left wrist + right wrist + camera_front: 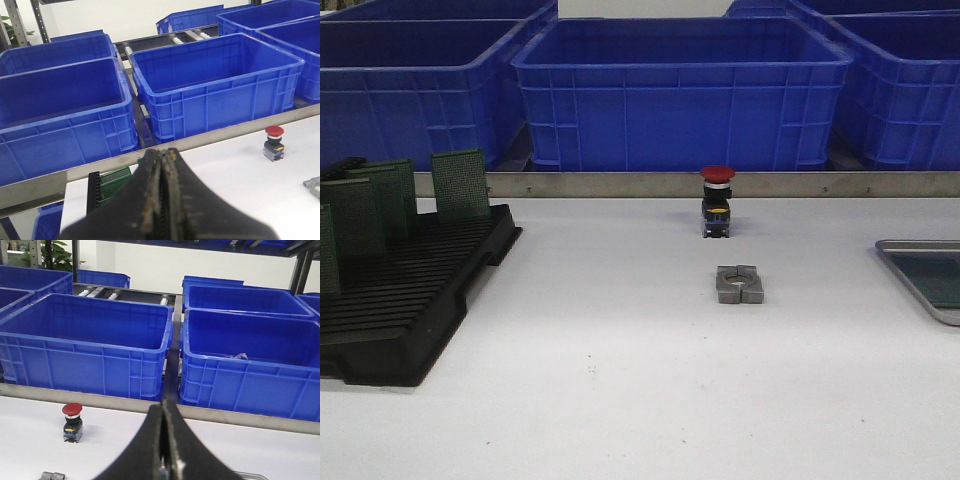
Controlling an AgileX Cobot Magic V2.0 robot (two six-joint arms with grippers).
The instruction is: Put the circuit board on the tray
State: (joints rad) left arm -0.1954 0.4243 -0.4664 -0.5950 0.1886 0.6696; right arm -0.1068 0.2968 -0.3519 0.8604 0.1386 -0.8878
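Several green circuit boards (pixel 460 183) stand upright in a black slotted rack (pixel 410 300) at the left. The grey metal tray (pixel 910 244) lies at the table's right edge, cut off by the frame, and its floor is dark green. Neither gripper shows in the front view. In the left wrist view my left gripper (pixel 163 151) is shut and empty, above the table, with the rack (pixel 93 192) and its boards (pixel 115 179) just beside it. In the right wrist view my right gripper (pixel 163 405) is shut with nothing gripped; a bit of tray rim (pixel 250 475) shows beneath it.
A red push-button switch (pixel 717 200) stands mid-table, with a grey metal block (pixel 739 284) in front of it. A steel rail (pixel 620 184) edges the table's far side. Big blue bins (pixel 680 90) stand behind it.
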